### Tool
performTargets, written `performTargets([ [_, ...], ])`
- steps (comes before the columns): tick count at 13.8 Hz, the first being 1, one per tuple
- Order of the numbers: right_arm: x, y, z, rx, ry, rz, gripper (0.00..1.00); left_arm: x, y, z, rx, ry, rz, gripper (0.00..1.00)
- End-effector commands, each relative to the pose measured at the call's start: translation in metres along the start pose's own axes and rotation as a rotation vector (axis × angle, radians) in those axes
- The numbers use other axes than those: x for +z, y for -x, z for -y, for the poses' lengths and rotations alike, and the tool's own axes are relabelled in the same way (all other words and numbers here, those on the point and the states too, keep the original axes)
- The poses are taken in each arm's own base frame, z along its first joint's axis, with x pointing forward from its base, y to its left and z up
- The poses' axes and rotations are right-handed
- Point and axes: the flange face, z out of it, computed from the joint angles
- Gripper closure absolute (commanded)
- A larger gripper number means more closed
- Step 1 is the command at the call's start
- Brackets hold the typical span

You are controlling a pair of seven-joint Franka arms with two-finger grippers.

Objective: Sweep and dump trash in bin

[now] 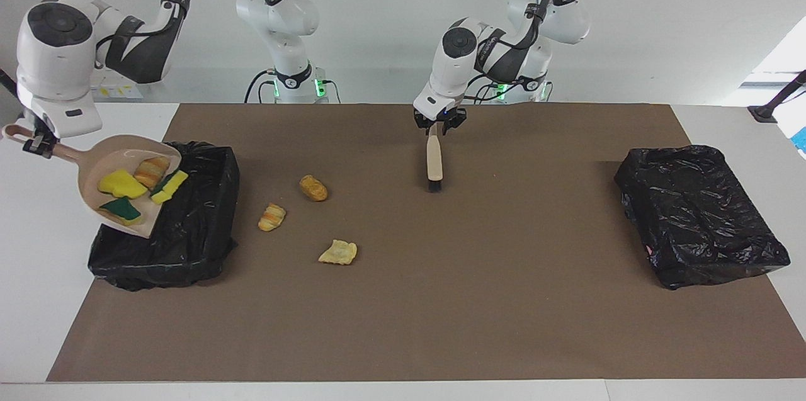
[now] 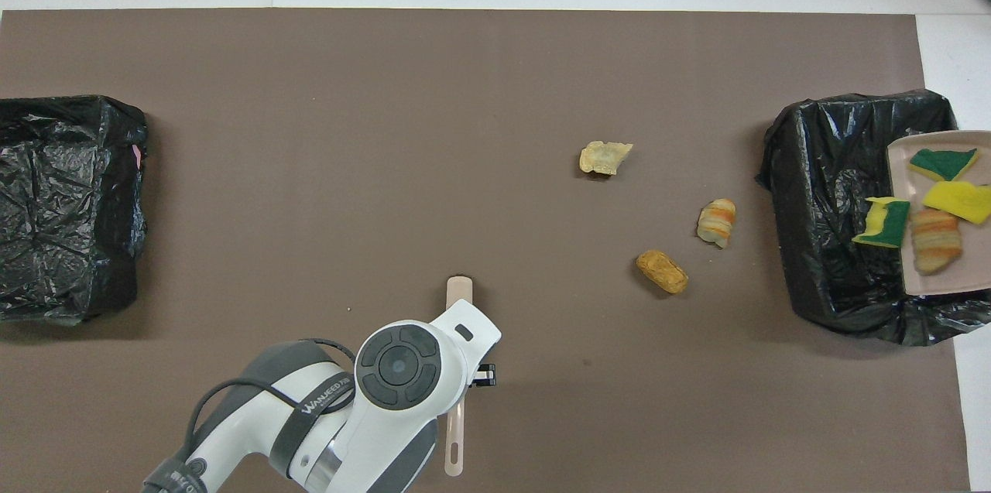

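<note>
My right gripper (image 1: 36, 140) is shut on the handle of the beige dustpan (image 1: 107, 162) and holds it tilted over the open black-lined bin (image 1: 201, 225) at the right arm's end. In the pan lie three yellow-and-green sponges (image 1: 121, 184) and a striped bread piece (image 1: 152, 171); they also show in the overhead view (image 2: 960, 200). Three golden pastry lumps lie on the brown mat beside that bin (image 1: 313, 187) (image 1: 272, 216) (image 1: 338, 252). My left gripper (image 1: 439, 121) is opening around the beige brush (image 1: 434, 162), with its black bristles low at the mat.
A second black-bagged bin (image 1: 699, 212) stands at the left arm's end of the mat (image 1: 441, 313). The brush sits toward the robots' edge, well away from the three lumps. White table shows around the mat.
</note>
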Motion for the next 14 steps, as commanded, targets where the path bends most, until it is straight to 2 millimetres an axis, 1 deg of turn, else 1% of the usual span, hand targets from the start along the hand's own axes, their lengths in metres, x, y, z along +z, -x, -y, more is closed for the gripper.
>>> performTargets([
  [1,-0.007,0.001,0.004,0.006,-0.019,0.062,1.00,-0.005,-0.007,0.006,-0.016,-0.003,-0.024,0.40],
  [2,-0.006,0.002,0.005,0.002,-0.023,0.070,1.00,-0.014,-0.016,0.013,-0.035,0.009,-0.036,0.36],
  [3,-0.007,0.005,0.006,-0.007,-0.039,0.097,1.00,-0.028,-0.030,0.019,-0.062,0.028,-0.055,0.35],
  [4,-0.014,0.009,0.010,-0.003,-0.042,0.108,1.00,-0.044,-0.040,0.024,-0.081,0.051,-0.080,0.34],
  [5,-0.023,0.009,0.011,-0.016,-0.035,0.121,1.00,-0.060,-0.050,0.032,-0.104,0.069,-0.098,0.33],
  [6,-0.035,0.011,0.015,-0.022,-0.038,0.146,1.00,-0.078,-0.063,0.044,-0.129,0.076,-0.110,0.33],
  [7,-0.044,0.019,0.021,-0.016,-0.042,0.171,1.00,-0.098,-0.076,0.059,-0.138,0.081,-0.114,0.33],
  [8,-0.050,0.025,0.024,-0.018,-0.036,0.186,1.00,-0.121,-0.085,0.077,-0.134,0.084,-0.117,0.33],
  [9,-0.056,0.027,0.026,-0.032,-0.032,0.205,1.00,-0.135,-0.092,0.097,-0.125,0.082,-0.111,0.33],
  [11,-0.072,0.012,0.020,-0.064,-0.020,0.252,1.00,-0.150,-0.103,0.135,-0.100,0.075,-0.098,0.33],
  [14,-0.075,0.011,0.023,-0.071,-0.027,0.272,1.00,-0.162,-0.117,0.180,-0.067,0.064,-0.109,0.33],
])
